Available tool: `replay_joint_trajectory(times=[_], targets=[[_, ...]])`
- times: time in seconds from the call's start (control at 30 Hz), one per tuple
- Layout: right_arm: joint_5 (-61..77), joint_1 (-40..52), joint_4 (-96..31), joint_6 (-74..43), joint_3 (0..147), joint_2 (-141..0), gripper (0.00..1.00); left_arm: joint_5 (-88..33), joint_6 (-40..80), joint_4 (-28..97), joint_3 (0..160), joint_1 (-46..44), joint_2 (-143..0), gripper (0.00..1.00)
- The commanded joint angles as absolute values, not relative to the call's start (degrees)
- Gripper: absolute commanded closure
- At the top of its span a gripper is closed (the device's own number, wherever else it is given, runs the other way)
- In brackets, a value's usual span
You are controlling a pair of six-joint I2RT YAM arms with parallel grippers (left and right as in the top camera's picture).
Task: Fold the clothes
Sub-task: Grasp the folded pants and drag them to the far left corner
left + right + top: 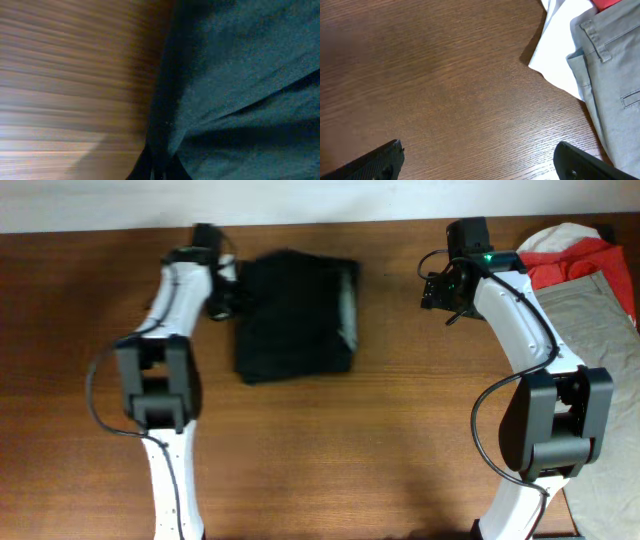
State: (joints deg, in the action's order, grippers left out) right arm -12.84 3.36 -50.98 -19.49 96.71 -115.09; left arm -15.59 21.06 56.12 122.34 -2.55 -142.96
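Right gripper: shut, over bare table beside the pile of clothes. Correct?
Not quite. The right gripper is open, not shut: the right wrist view shows its fingers far apart with nothing between them. The rest stands: it is over bare table beside the pile.

My arms (170, 295) wear white shells with black joint blocks (155, 380); thin black cables (92, 385) loop alongside. A green light (487, 256) glows just behind my right claw (432, 288), whose fingers (377, 159) are black.
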Motion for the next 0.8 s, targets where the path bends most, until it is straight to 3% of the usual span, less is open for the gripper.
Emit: replay_joint_trajectory(times=[0.0, 0.1, 0.27, 0.37, 0.5, 0.63, 0.77], targets=[[-13.78, 3.25, -51.00, -19.77, 97.51, -114.80, 0.01, -4.95, 23.03, 55.68, 122.08, 10.79, -143.46, 0.99], [-13.78, 3.25, -51.00, -19.77, 97.51, -114.80, 0.01, -4.75, 32.73, 55.75, 122.08, 26.83, -143.46, 1.00], [-13.78, 3.25, -51.00, -19.77, 97.51, -114.80, 0.01, -13.21, 39.94, 58.19, 122.06, 39.90, -143.46, 1.00], [-13.78, 3.25, -51.00, -19.77, 97.51, -114.80, 0.01, -16.38, 40.49, 58.46, 122.06, 38.06, -143.46, 0.96], [-13.78, 3.25, -51.00, -19.77, 97.51, -114.80, 0.01, -17.58, 52.80, 61.91, 122.02, 28.14, -143.46, 0.91], [-13.78, 3.25, -51.00, -19.77, 97.51, -114.80, 0.01, -14.98, 61.06, 54.33, 121.99, 20.25, -143.46, 0.88], [-13.78, 3.25, -51.00, -19.77, 97.51, -114.80, 0.01, -3.36, 59.40, 51.29, 121.99, 19.03, -143.46, 0.87]])
